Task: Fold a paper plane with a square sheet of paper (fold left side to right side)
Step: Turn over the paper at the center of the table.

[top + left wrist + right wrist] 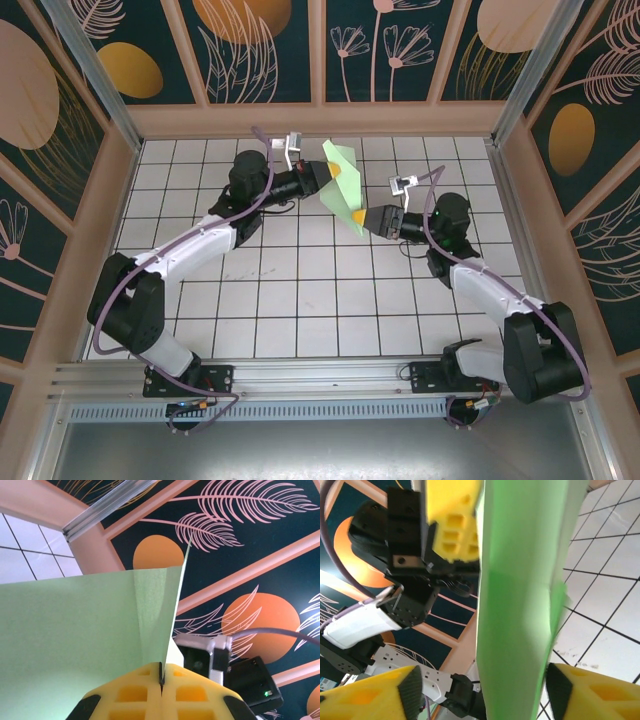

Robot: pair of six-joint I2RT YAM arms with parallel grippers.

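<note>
Paper, thin pale green sheet (343, 192), is hanging mid-fold, yellow left claw (334, 171) pinching it. The yellow right claw (359, 216) is gaping around it, probably needing to clamp next.

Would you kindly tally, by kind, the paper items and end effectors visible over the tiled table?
Pale green folded paper sheet: 1
Left end effector and right end effector, yellow-fingered: 2
Total: 3
</note>
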